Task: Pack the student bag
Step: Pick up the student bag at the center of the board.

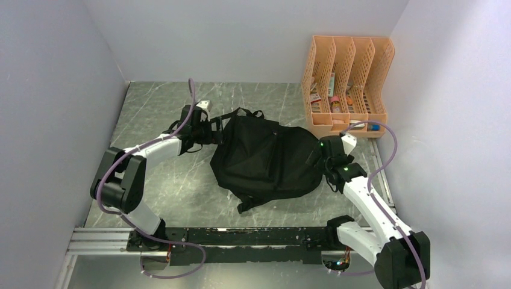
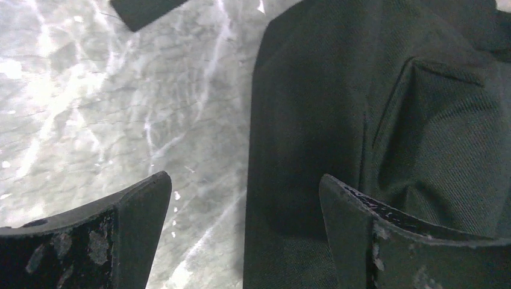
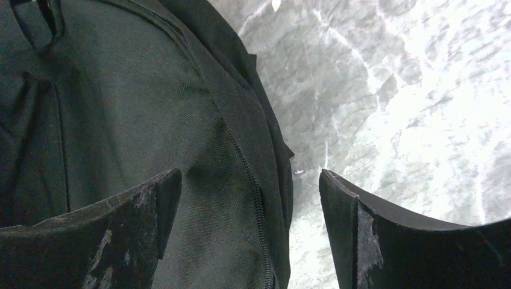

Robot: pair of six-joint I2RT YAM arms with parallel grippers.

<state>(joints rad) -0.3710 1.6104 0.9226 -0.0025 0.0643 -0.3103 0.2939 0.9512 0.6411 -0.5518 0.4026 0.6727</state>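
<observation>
**A:** Where's the student bag (image 1: pixel 265 159) relative to the pincers?

**B:** Near to far. The bag lies flat mid-table, between your two grippers. One strap end pokes out on its near side.

**A:** Right side?

**B:** Your right gripper (image 3: pixel 250 180) sits at the bag's right edge. The jaws are spread wide with nothing clamped. One finger is over black fabric and a zip line, the other over the bare table (image 1: pixel 156 198).

**A:** Left?

**B:** Your left gripper (image 2: pixel 244 183) is slightly farther back, at the bag's far-left end by the straps. It's also wide and holding nothing. The bag's edge runs between the fingers, with one finger above fabric and one above the marbled top. I can't tell whether either finger touches the cloth.

**A:** Anything behind?

**B:** The orange file organiser (image 1: pixel 346 81) is in the far right corner, beyond your right gripper. It's right next to the bag.
</observation>
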